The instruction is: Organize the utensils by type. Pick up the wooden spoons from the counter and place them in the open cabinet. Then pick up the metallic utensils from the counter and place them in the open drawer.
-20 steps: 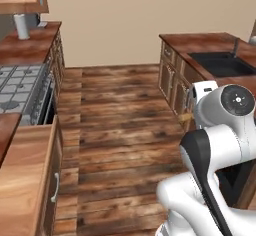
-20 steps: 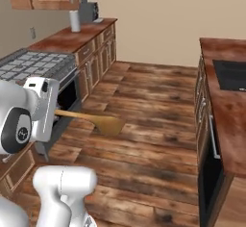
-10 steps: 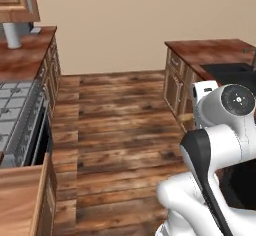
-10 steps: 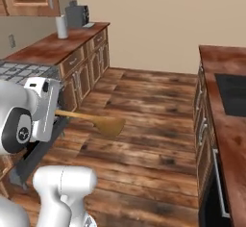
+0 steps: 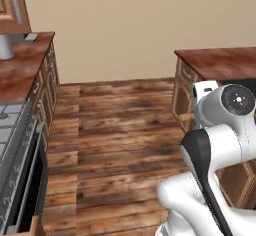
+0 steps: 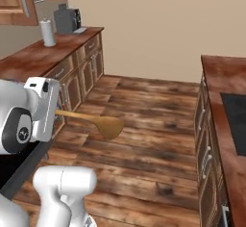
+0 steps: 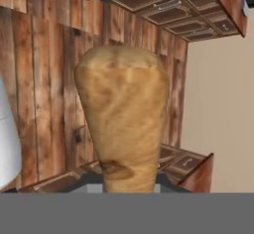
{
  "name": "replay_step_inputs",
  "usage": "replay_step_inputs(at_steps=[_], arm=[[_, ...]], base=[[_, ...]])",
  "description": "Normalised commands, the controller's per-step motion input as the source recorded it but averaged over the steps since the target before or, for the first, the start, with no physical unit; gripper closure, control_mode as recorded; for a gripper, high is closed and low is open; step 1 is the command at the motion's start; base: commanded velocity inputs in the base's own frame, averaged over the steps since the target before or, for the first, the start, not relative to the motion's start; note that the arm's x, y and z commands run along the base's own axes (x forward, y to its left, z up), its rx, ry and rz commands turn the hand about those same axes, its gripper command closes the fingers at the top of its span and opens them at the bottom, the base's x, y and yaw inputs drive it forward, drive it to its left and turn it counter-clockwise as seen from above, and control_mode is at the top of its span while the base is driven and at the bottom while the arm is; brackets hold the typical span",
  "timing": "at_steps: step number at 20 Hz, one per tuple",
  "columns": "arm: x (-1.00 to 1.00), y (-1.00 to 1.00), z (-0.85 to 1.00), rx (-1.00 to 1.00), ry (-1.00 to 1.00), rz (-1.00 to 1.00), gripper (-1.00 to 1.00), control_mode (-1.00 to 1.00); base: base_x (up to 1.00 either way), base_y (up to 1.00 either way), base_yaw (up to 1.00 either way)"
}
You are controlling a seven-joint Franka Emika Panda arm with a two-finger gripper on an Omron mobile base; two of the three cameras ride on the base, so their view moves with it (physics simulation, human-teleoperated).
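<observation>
A light tan wooden spoon (image 6: pixel 108 125) sticks out sideways from my hand, level above the plank floor, and my gripper (image 6: pixel 57 112) is shut on its handle. In the hand view the spoon's bowl (image 7: pixel 121 114) looms large and hides the fingertips. The dark reddish-brown counter (image 6: pixel 43 55) runs along the left wall, with another stretch (image 5: pixel 220 60) at the right. A brown wall cabinet (image 6: pixel 19 0) with a grey bar handle hangs at the upper left. A corner of the drawer (image 5: pixel 36 226) peeks in at the bottom left. The metallic utensils are out of view.
A paper towel roll (image 6: pixel 48 32) and a dark appliance (image 6: pixel 67 19) stand on the left counter. The stove (image 5: pixel 10 145) with its oven front lies at the near left. A black sink (image 6: pixel 235 120) is set in the right counter. Open wood floor (image 5: pixel 120 130) lies between them.
The whole picture has shifted as the base moves: the stove and left counter slid toward the left edge and the far wall came closer. The spoon stays in the grip.
</observation>
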Motion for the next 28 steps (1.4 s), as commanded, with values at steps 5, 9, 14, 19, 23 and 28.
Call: replay_step_inputs(at_steps=[5,9,14,19,23,28], arm=[[0.0,0.0,0.0,0.0,0.0,0.0,1.0,1.0],[0.0,0.0,0.0,0.0,0.0,0.0,1.0,1.0],[0.0,0.0,0.0,0.0,0.0,0.0,1.0,1.0],[0.0,0.0,0.0,0.0,0.0,0.0,1.0,1.0],[0.0,0.0,0.0,0.0,0.0,0.0,1.0,1.0],[0.0,0.0,0.0,0.0,0.0,0.0,1.0,1.0]], base=[[1.0,0.0,0.1],[1.0,0.0,0.16],[1.0,0.0,0.23],[1.0,0.0,0.25],[0.97,0.0,0.29],[0.8,0.0,0.29]])
